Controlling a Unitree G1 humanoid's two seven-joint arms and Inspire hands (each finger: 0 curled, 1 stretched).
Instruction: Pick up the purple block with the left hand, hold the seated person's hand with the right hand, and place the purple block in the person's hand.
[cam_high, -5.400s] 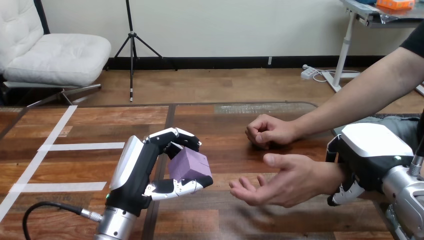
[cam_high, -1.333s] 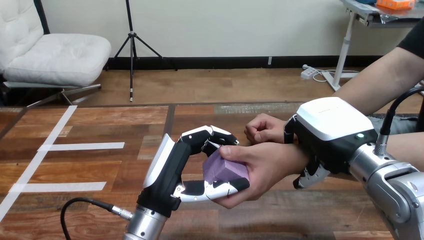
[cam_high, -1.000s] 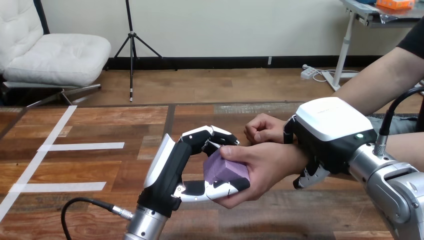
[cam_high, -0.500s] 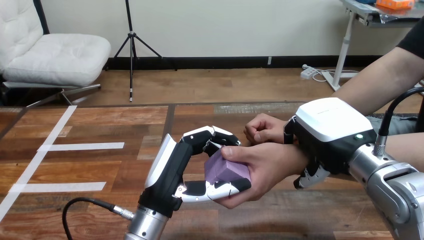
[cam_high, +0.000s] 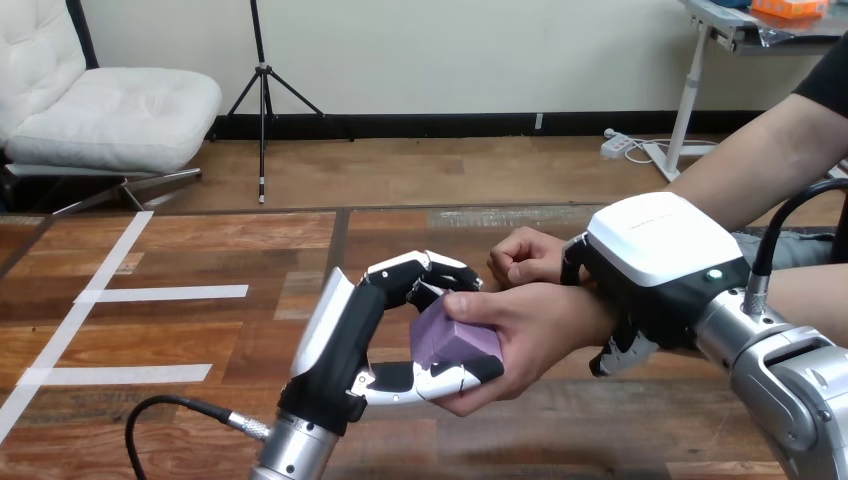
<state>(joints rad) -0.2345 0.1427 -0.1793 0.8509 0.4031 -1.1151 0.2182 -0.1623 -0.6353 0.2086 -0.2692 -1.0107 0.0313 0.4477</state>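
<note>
Wooden planks make up the worktop (cam_high: 180, 335), crossed at the view's left by white tape strips (cam_high: 165, 292). Nearest, the left arm (cam_high: 290, 455) rises from the bottom edge, a little left of the middle. It ends in the left hand (cam_high: 340, 335), raised above the worktop with its palm turned toward the view's right. Its fingers (cam_high: 415, 270) arch over the top of the purple block (cam_high: 455, 340) and its thumb (cam_high: 430, 378) lies along the block's underside, so the block is clasped between them. The block is held clear of the worktop, near the middle of the view. From the right, the person's hand (cam_high: 535, 325) is on the same block: its thumb presses on the block's upper edge and its fingers come round beneath the robot's thumb.

The right arm (cam_high: 790, 395) comes in from the lower right corner. The right hand (cam_high: 655, 245) sits over the person's wrist (cam_high: 592, 318), white back uppermost. Its fingers (cam_high: 618, 355) curl down round the far side of that wrist, just behind the hand that has the block.

Farther back, the person's other hand (cam_high: 525, 258) is closed in a fist just beyond the block and close beside the right hand's far edge. A pale grey strip (cam_high: 530, 215) lies along the worktop's far edge.
</note>
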